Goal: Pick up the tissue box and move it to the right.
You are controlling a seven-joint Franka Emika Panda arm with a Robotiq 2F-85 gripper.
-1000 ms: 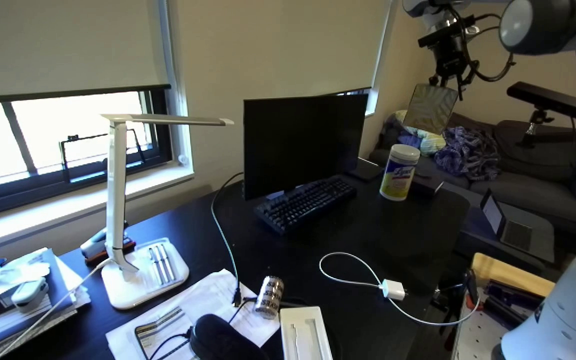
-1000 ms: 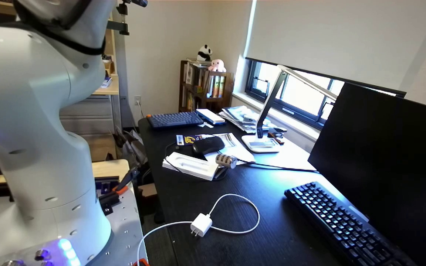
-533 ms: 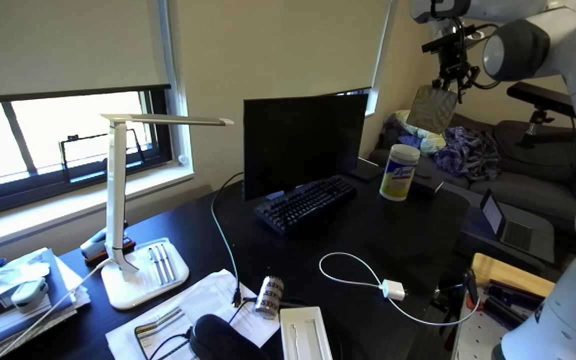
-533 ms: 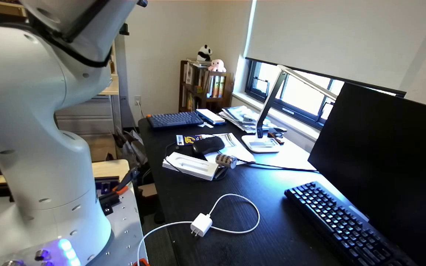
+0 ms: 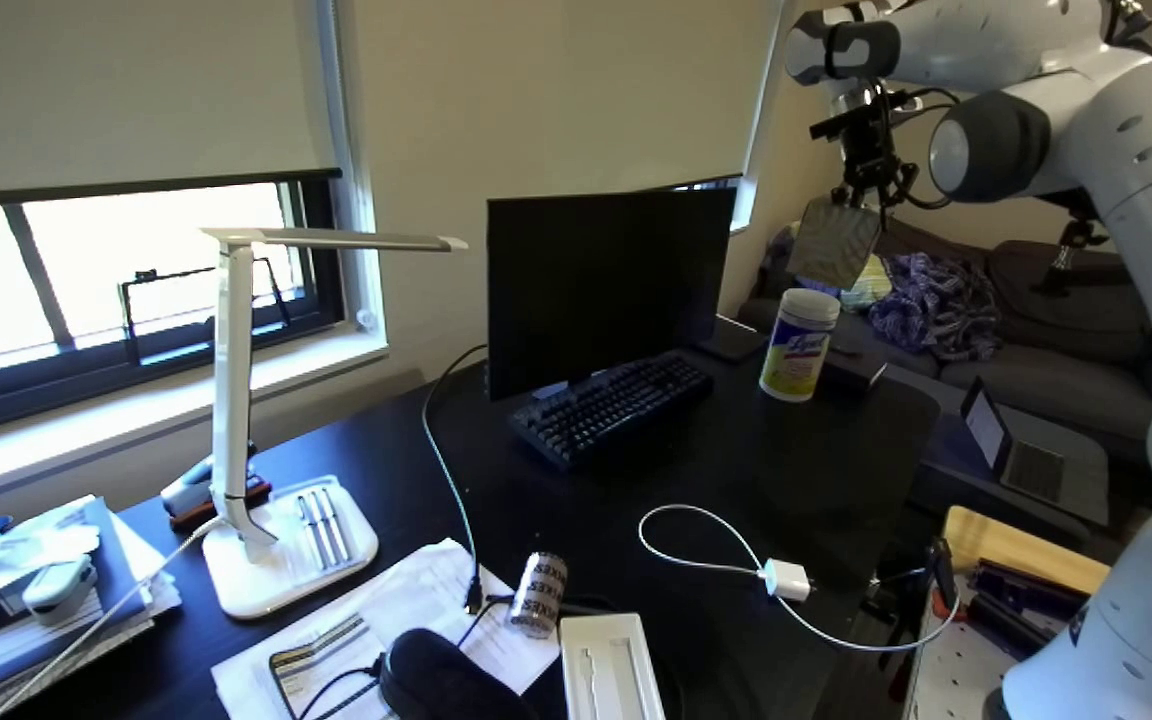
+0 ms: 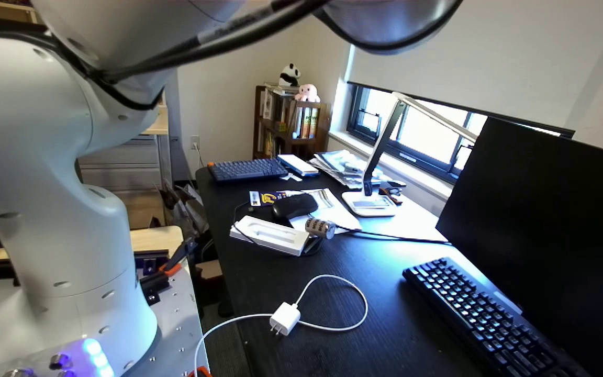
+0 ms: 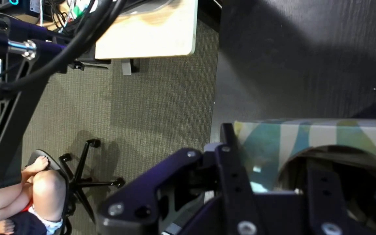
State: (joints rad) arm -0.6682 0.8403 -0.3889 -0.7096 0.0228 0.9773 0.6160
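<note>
the tissue box [image 5: 833, 245] hangs tilted in the air, and in an exterior view it shows just above the lid of the lysol wipes canister [image 5: 799, 345] and a little to its right; whether it is nearer the camera than the canister or beyond it, that view does not settle. the robotiq gripper [image 5: 861, 204] has hold of it with its jaws partly apart: in the wrist view one finger [image 7: 235, 173] lies along the box's outer side while the other reaches into the cut-out top, so the grip seems to be on one wall and its strip of top, not on the whole width. the pick-up half of the task looks done, since nothing appears to bear the box from below. what is left, by judgement, is to carry it to its goal, lower it to the desk [image 5: 736, 470] around the canister and let go; no release shows. which way counts as right, and whether the box is over its goal, these views do not say. a spot right of the canister would call for care, because a low dark box [image 5: 851, 370] sits just beside the canister there, and a dipping corner could knock the canister itself. the monitor [image 5: 616, 290] and black keyboard [image 5: 616, 405] stand to the canister's left in that view.
</note>
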